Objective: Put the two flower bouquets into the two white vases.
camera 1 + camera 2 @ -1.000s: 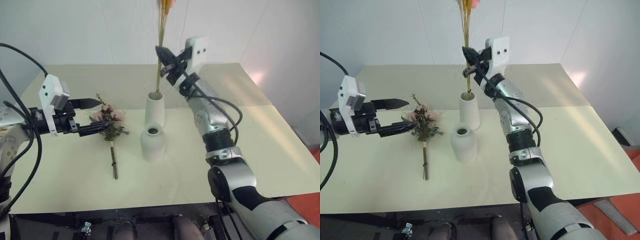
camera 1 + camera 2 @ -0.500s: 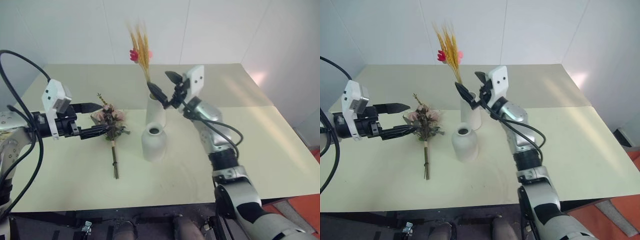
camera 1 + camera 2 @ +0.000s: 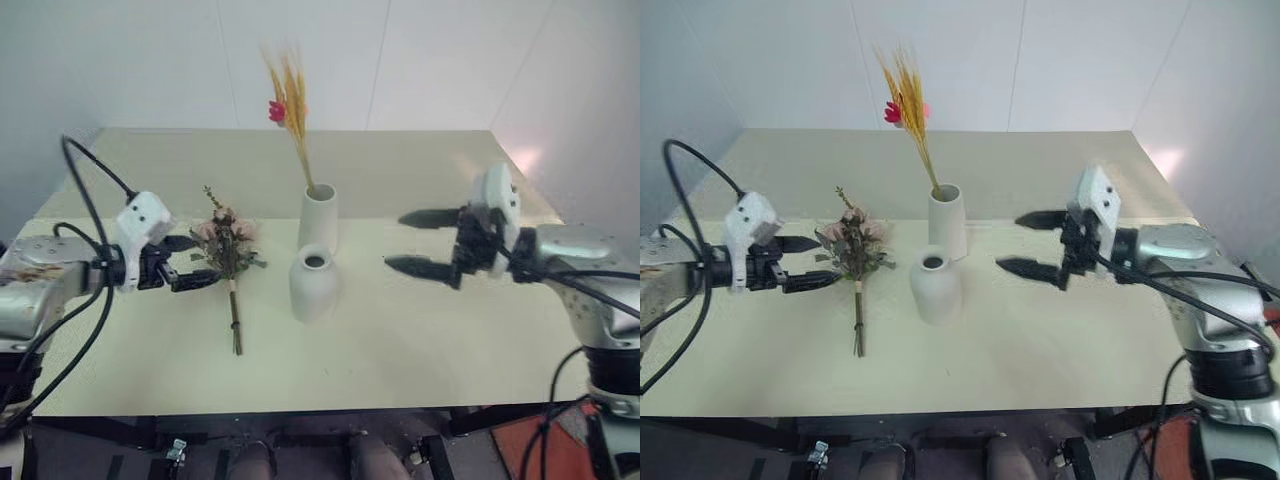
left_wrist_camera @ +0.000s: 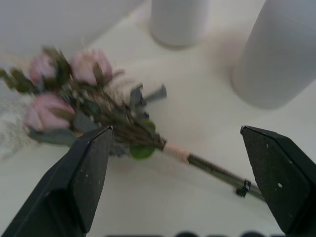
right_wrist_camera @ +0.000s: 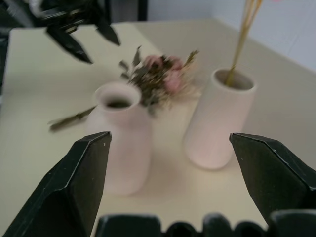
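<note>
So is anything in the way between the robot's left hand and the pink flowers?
No. The left hand is open right beside the pink flowers lying on the table, with nothing between them.

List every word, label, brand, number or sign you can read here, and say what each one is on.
None: no readable text shows on the tall vase, the short vase, the rose bouquet, the grass sprig, the table or either gripper.

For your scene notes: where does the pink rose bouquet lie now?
In the left eye view, the pink rose bouquet lies flat on the table, left of the rounded vase, beside the open left claw.
</note>
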Controlling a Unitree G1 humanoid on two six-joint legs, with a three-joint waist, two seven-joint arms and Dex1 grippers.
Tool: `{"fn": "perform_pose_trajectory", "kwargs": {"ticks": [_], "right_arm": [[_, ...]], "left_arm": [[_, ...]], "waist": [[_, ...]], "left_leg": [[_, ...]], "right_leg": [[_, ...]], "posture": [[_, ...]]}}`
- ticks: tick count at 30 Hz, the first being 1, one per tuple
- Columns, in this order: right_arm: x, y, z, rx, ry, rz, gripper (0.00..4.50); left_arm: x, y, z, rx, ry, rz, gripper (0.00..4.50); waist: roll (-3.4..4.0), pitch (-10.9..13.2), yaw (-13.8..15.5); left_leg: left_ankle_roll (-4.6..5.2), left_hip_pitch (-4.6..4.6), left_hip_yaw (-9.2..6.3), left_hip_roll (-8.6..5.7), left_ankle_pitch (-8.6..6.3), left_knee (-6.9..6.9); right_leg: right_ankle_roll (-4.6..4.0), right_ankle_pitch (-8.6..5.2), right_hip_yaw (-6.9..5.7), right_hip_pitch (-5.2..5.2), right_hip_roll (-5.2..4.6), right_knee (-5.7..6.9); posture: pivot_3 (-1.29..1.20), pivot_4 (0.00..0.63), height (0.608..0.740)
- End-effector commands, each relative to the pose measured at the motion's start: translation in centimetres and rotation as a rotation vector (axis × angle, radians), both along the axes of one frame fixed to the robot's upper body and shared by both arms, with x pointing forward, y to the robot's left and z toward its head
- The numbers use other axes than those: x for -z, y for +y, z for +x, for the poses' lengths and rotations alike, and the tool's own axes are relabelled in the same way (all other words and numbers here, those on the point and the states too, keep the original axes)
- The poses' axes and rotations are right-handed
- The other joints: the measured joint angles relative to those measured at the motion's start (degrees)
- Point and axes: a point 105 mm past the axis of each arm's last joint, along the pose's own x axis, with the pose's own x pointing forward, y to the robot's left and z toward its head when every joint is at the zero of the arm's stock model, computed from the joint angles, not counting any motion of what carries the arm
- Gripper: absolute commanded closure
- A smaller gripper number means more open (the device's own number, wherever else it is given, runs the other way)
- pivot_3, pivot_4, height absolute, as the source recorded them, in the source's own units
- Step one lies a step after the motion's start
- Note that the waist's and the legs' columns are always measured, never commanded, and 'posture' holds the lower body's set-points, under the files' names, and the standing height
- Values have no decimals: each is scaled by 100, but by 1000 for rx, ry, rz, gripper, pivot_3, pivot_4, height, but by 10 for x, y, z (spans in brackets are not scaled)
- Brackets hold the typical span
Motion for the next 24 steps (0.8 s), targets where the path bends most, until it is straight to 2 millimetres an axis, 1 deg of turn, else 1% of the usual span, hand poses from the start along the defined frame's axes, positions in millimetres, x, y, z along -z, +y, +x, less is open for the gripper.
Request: {"fn": "perform_pose_trajectory", "kwargs": {"ticks": [1,6,12,14,17,20,21,24], "right_arm": [[-13,-5,-21,-96,-42,-58,32],[-13,-7,-34,-150,-29,-109,32],[-10,-20,-41,-141,-9,-152,32],[-9,-23,-45,-146,-3,-158,32],[-7,-28,-49,-151,14,-179,0],[-6,-29,-52,-155,19,-181,0],[-5,-29,-53,-156,20,-181,0],[-4,-31,-54,-152,22,-182,0]], "left_arm": [[6,0,10,-91,76,67,0],[23,-16,25,-141,162,90,0],[46,-24,36,-232,250,124,0],[50,-27,39,-242,256,120,0],[49,-32,45,-251,237,100,564],[46,-33,46,-253,225,89,1512],[44,-31,46,-258,221,86,1906],[40,-25,45,-277,212,71,2855]], "waist": [[0,0,6],[-1,0,-9],[-2,0,16],[-2,0,38],[-2,0,76],[-3,0,91],[-3,0,88],[-3,0,92]], "left_leg": [[0,1,0,-1,0,1],[0,2,-2,-2,0,4],[0,-3,-4,-5,0,6],[0,-2,-3,-6,0,9],[0,-1,-5,-6,0,11],[0,0,-5,-6,0,12],[0,-1,-5,-7,0,12],[0,-1,-5,-6,0,12]], "right_leg": [[0,0,0,1,0,-1],[2,0,1,4,1,-1],[3,-1,1,3,0,-1],[3,-1,1,4,-1,0],[3,-1,1,5,0,2],[3,-1,1,6,-1,2],[3,-1,1,6,-1,2],[3,-1,1,6,-1,2]], "posture": [[0,150,740],[0,150,740],[0,150,740],[0,150,740],[0,150,740],[0,150,740],[0,150,740],[0,150,740]]}}
